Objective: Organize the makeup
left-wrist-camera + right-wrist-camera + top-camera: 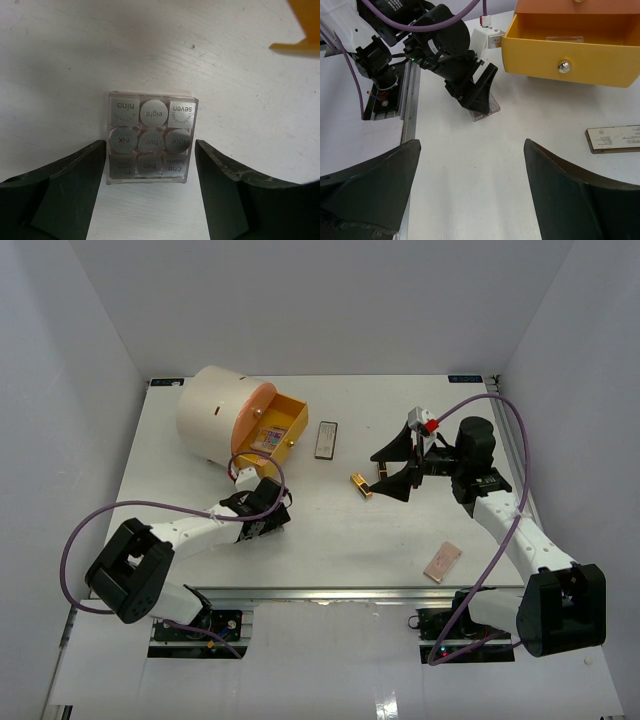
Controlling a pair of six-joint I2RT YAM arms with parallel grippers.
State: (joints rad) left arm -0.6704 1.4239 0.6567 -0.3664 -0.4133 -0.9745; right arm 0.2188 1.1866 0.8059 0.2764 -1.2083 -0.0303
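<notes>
While the left fingers (65, 185) stood open, the clear palette (152, 117) lay flat on the bench (60, 60) between them, with its near half inside the gap. One fingertip seemed to touch its edge and the other stood just clear. Closing from there could shove or twist the palette, since one side would meet it first. The case looked thin and slick, so the tips might also ride over it. The drawer (300, 30) sat beyond the fingers and could be clipped on a lift. The palette's pans read, upside down: nine, eight, seven, six, five, four, two, one. The ninth pan was blurred and the small print unreadable. The right fingers (370, 185) hung open above the bench, gripping nothing.
</notes>
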